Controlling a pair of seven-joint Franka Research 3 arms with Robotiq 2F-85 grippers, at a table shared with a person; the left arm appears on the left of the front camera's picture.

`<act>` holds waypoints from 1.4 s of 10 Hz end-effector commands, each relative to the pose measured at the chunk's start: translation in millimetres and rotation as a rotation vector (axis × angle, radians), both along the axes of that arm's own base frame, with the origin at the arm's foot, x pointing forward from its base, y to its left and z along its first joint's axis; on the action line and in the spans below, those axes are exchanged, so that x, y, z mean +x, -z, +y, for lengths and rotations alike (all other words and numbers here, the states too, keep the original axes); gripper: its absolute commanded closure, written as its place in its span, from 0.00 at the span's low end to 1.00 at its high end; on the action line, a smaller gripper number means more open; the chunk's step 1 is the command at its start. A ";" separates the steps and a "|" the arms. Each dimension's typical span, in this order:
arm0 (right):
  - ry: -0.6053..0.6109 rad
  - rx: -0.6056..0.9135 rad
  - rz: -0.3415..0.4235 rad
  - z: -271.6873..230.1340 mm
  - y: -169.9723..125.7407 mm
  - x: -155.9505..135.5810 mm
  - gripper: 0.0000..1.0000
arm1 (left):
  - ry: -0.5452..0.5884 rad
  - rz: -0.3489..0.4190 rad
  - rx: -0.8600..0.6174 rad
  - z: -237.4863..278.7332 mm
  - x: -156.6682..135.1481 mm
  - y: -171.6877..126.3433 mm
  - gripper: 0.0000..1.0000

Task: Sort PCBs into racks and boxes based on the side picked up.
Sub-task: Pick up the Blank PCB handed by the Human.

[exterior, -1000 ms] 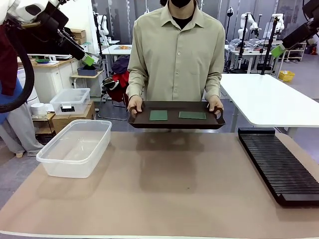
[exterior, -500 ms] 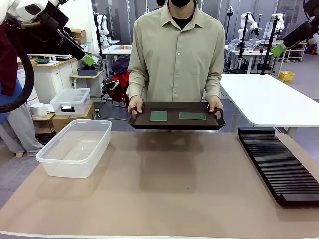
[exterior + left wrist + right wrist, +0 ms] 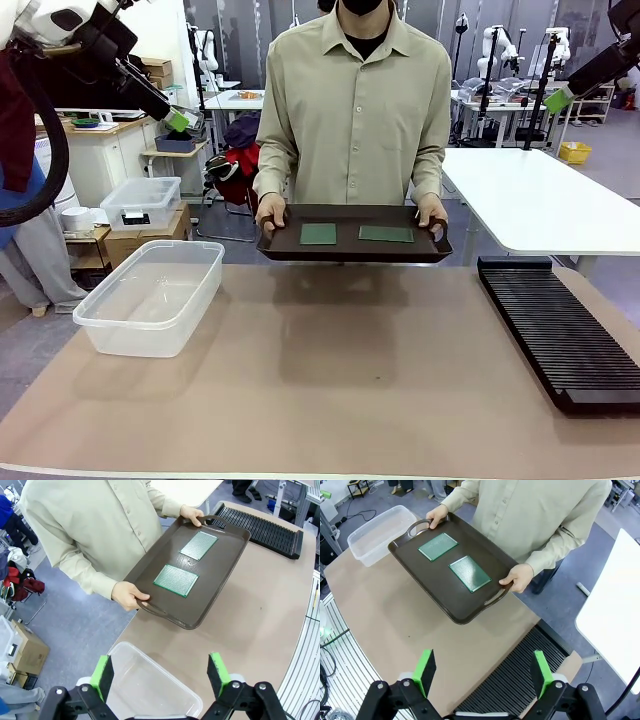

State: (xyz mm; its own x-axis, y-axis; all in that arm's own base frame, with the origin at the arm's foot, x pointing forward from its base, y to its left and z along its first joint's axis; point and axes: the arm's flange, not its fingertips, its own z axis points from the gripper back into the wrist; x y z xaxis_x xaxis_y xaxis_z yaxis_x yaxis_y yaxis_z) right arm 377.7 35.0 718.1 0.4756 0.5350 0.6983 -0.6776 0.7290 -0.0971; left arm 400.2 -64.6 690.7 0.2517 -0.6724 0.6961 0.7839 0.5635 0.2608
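Observation:
A person at the far side holds a dark brown tray (image 3: 350, 247) by its handles, just above the table's far edge. Two green PCBs lie flat on it, both oblong but turned different ways. The clear box (image 3: 150, 295) (image 3: 150, 687) (image 3: 375, 532) stands at the table's left. The black slotted rack (image 3: 560, 330) (image 3: 265, 527) (image 3: 520, 675) lies at the right. My left gripper (image 3: 180, 120) (image 3: 161, 675) hangs high at the left, open and holding nothing. My right gripper (image 3: 557, 100) (image 3: 483, 672) hangs high at the right, open with nothing in it.
A brown mat (image 3: 340, 390) covers the table between box and rack. A smaller lidded clear box (image 3: 140, 203) sits on cartons behind the left side. A white table (image 3: 540, 200) stands at the back right.

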 end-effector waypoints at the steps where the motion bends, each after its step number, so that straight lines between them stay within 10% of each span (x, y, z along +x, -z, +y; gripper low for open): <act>1: -0.006 -0.003 0.001 -1.4 2.9 -1.6 0.00 | -0.006 0.003 -0.005 1.0 0.6 -0.3 0.00; 14: -0.006 -0.003 0.001 -1.4 2.9 -1.6 0.00 | -0.006 0.003 -0.005 1.0 0.6 -0.3 0.00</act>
